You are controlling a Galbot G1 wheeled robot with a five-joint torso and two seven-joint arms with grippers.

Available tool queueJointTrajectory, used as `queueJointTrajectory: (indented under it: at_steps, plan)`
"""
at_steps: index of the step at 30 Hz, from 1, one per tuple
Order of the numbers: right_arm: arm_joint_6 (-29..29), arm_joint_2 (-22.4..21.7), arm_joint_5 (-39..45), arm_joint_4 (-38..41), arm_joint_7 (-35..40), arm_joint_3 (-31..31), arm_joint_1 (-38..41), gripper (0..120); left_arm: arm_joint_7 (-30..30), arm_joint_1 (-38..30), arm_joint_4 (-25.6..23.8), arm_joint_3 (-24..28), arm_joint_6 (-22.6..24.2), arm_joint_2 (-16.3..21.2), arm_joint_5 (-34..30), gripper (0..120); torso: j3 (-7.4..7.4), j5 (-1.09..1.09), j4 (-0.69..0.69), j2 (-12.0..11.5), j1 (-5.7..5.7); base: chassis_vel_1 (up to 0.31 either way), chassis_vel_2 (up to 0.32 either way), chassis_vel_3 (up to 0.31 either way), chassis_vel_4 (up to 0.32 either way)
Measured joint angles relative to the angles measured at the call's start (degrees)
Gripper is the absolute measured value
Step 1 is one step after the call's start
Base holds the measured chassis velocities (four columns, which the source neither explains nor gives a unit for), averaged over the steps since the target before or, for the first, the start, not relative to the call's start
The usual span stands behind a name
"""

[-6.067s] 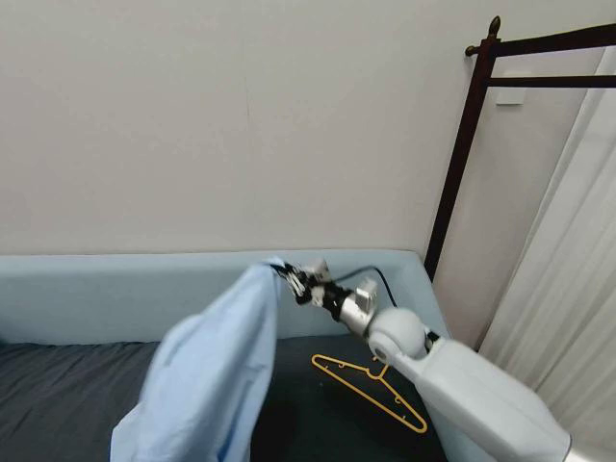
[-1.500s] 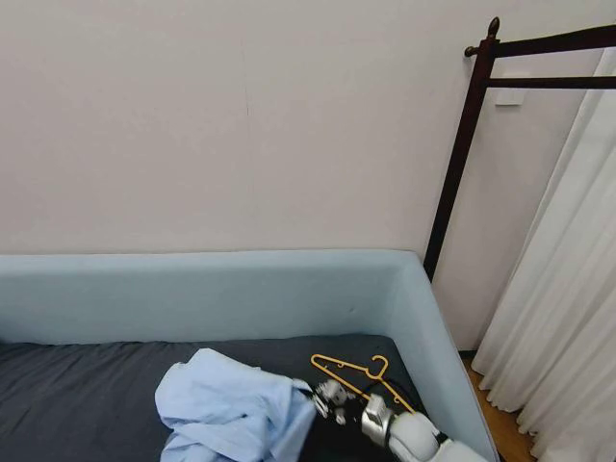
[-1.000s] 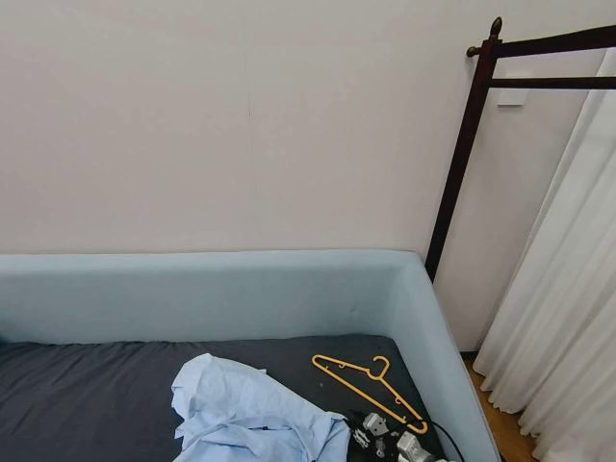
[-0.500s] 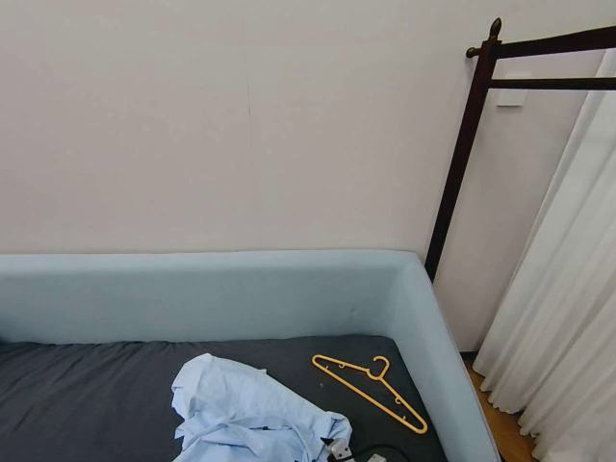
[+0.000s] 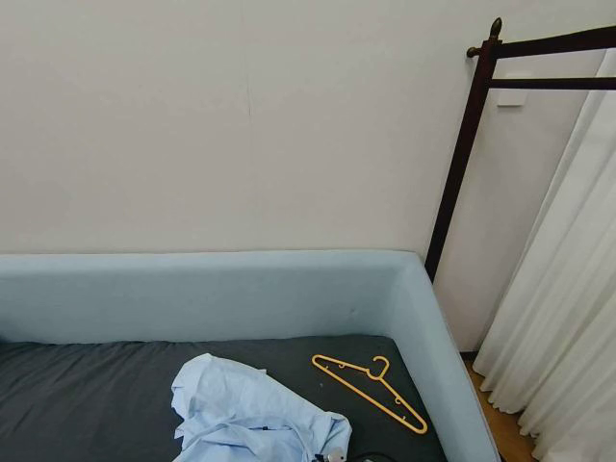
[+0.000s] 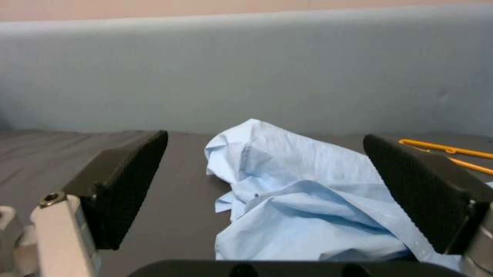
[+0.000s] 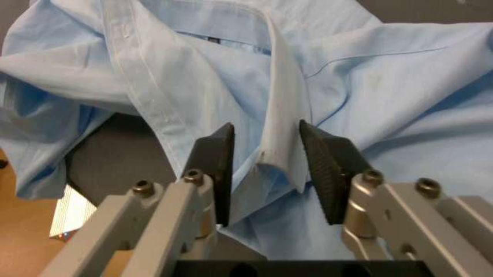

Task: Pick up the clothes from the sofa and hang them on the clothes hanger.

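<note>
1. Right gripper (image 7: 266, 144): positioned directly over the light blue shirt (image 7: 193, 75). The jaws are released. They stand apart on either side of a raised fold of the cloth. The fold touches one finger (image 7: 327, 164) and is clear of the other.
2. Shirt marking: a small dark tag (image 7: 212, 39) sits inside the collar. Its text is too small to read.
3. Left gripper (image 6: 264, 138): held well above the dark seat (image 5: 77, 385), pointing at the shirt from the front. The jaws are spread fully apart and grasp nothing.
4. Task item location: the shirt lies crumpled on the seat, at its front edge and right of centre. In the head view, the lower frame edge cuts off the near part of the shirt. A small grey part at that edge, touching the cloth, is hard to identify.
5. Yellow hanger (image 5: 385, 408): lies flat on the seat near the right end, just beside the shirt and not touching it.
6. Sofa (image 5: 192, 294): pale blue backrest and right armrest enclose the seat.
7. Dark wooden clothes rack (image 5: 460, 154): stands behind the sofa's right rear corner. Its crossbars are cut off at the frame edge.
8. White curtain (image 5: 568, 289): hangs to the right, partly behind the rack.
</note>
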Motion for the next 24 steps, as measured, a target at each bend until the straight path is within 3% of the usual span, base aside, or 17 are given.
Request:
queueJointTrajectory:
  at_steps: [9, 18, 24]
  plan:
    - [0.07, -0.51, -1.34, 0.07, 0.54, -0.95, -0.69, 0, 0.0, -1.55, -0.05, -1.23, 0.22, 0.95, -1.45, 100, 0.0, 0.0, -0.01, 0.0, 0.0, 0.0, 0.0, 0.0, 0.0]
    - [0.2, -1.36, -1.58, 3.12, 1.5, 0.38, -0.58, 0, -0.02, -2.19, -0.54, -0.66, 1.38, 1.87, -1.9, 100, 0.0, 0.01, 0.0, 0.0, 0.0, 0.0, 0.0, 0.0, 0.0]
    - [4.23, -8.11, -6.82, 15.28, 0.24, 3.92, -0.1, 0, 0.97, -5.55, -0.84, 0.43, 5.28, 7.48, -4.62, 100, 0.0, 0.0, 0.01, 0.0, 0.0, 0.0, 0.0, 0.0, 0.0]
